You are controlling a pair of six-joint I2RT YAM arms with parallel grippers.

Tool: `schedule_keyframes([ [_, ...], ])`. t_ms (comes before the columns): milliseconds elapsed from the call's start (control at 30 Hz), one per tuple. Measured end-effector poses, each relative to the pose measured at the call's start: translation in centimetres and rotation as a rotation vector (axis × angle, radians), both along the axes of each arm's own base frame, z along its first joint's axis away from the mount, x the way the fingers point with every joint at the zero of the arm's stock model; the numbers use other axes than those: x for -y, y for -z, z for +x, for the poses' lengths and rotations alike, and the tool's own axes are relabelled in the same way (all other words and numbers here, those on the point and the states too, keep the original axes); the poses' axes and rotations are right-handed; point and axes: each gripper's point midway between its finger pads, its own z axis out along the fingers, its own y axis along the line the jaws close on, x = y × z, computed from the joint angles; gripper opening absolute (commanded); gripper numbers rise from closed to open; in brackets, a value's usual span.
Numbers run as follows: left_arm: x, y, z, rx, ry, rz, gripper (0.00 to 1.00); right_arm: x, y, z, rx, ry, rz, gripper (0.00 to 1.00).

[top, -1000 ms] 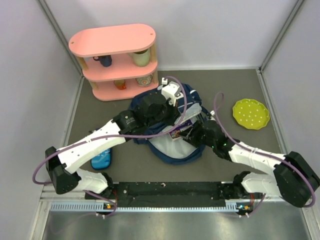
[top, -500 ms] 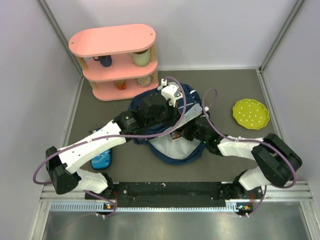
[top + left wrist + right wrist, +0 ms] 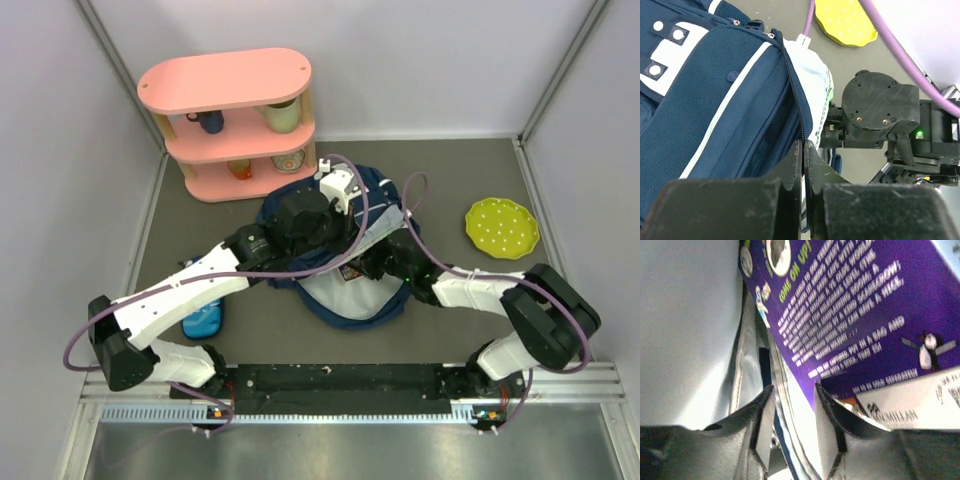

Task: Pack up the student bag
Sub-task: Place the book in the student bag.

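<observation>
The navy student bag [image 3: 300, 215] lies in the middle of the table, its mouth open and its pale lining [image 3: 345, 295] showing. My left gripper [image 3: 348, 232] is shut on the zip edge of the bag's flap [image 3: 790, 90] and holds it up; its jaws [image 3: 803, 146] are pressed together on the fabric. My right gripper [image 3: 368, 266] is inside the bag's mouth. Its fingers [image 3: 790, 400] stand apart, with the lower edge of a purple book [image 3: 855, 305] and a seam of the lining [image 3: 690, 315] between them. The book also shows in the top view [image 3: 352, 268].
A pink three-tier shelf [image 3: 235, 120] with cups stands at the back left. A yellow-green plate [image 3: 502, 228] lies at the right. A small bright-blue pencil case [image 3: 203, 320] lies at the front left, under the left arm. Grey walls close the table in.
My right gripper has pushed left and further into the bag's mouth, and its forearm has swung up towards the bag. The left gripper has kept its hold on the flap.
</observation>
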Motion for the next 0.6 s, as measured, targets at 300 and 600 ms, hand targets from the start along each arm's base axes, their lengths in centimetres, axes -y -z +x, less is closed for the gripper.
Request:
schedule_keyframes([
  [300,-0.9,-0.2,-0.1,0.017,-0.017,0.003,0.00,3.1,-0.9,-4.0,0.020,-0.048,-0.060,0.51],
  [600,-0.8,-0.1,-0.1,0.017,-0.016,0.002,0.00,6.5,0.0,-5.1,-0.021,0.037,-0.180,0.69],
])
